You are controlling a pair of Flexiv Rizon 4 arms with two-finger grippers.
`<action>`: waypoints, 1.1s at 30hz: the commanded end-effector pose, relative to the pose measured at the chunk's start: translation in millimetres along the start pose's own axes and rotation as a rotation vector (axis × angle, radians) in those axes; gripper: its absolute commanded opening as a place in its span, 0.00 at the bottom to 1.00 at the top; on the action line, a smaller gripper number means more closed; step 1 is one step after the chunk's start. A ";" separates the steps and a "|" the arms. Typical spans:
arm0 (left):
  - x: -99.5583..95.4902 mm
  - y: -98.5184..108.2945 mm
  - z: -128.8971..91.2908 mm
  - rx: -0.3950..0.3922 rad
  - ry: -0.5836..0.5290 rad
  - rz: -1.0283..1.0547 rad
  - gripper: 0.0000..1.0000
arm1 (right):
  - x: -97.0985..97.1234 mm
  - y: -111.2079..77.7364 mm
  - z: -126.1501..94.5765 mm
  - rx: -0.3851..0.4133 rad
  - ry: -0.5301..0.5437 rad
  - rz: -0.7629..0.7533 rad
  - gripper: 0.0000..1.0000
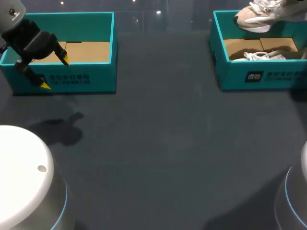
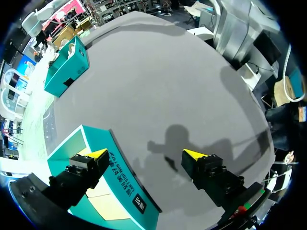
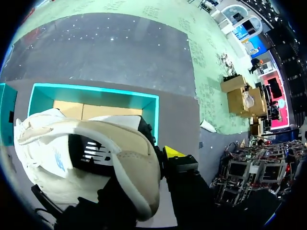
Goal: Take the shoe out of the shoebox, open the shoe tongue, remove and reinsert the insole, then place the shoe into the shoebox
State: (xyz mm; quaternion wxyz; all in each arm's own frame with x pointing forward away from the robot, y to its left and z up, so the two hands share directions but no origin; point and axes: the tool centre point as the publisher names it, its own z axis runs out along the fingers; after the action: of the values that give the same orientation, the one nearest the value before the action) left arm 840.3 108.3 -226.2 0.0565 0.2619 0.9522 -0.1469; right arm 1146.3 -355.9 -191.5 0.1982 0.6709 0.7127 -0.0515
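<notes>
Two shoes are in sight. The lifted shoe, beige and white with white laces, hangs in the air over the far wall of the right shoebox, clear of its floor. In the right wrist view this shoe fills the space at the right gripper. Its padded heel collar lies against the one finger whose yellow tip shows, the other finger reaches into the shoe's opening, and the gripper pinches the shoe at the collar. Below it, the teal rim of the right shoebox frames a brown cardboard floor. The second shoe lies inside that same box on the cardboard, laces up.

There are two shoeboxes, both teal, open-topped and lined with brown cardboard. They stand well apart at the far corners of the dark grey table. The left shoebox holds no shoe; only its cardboard floor shows.

There are two grippers. The left gripper hangs over the near wall of the left shoebox with its two yellow-tipped fingers spread wide and nothing between them. In its own wrist view the left gripper straddles that wall of the left shoebox, with one finger over the cardboard and the other over bare table. The right shoebox stands far ahead across the table.
</notes>
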 end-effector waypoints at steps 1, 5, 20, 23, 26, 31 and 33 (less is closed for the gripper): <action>1.0 -0.2 -0.2 -0.003 0.000 0.001 1.00 | 5.5 -3.8 13.0 -0.006 -0.017 0.053 0.00; 1.0 -0.2 -0.2 -0.003 0.000 0.001 1.00 | 9.5 -8.4 20.2 -0.017 -0.034 0.088 0.00; 1.0 -0.2 -0.2 -0.003 0.000 0.001 1.00 | 10.0 -12.8 25.0 -0.019 -0.034 0.127 0.00; 1.0 -0.2 -0.2 -0.003 0.000 0.001 1.00 | 16.8 -9.4 40.1 -0.003 -0.032 0.123 0.00; 1.0 -0.2 -0.2 -0.003 0.000 0.001 1.00 | 21.4 -9.0 48.2 0.005 -0.028 0.143 0.00; 1.0 -0.2 -0.2 -0.003 0.000 0.001 1.00 | 28.3 -9.4 53.3 -0.003 -0.020 0.164 0.00; 1.0 -0.2 -0.2 -0.003 0.000 0.001 1.00 | 30.1 -9.7 54.4 -0.003 -0.029 0.173 0.00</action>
State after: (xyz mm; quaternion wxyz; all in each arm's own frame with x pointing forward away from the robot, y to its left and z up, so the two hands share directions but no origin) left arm 840.4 108.3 -226.2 0.0565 0.2620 0.9521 -0.1470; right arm 1145.4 -349.6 -252.5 0.2115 0.7277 0.6512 -0.0398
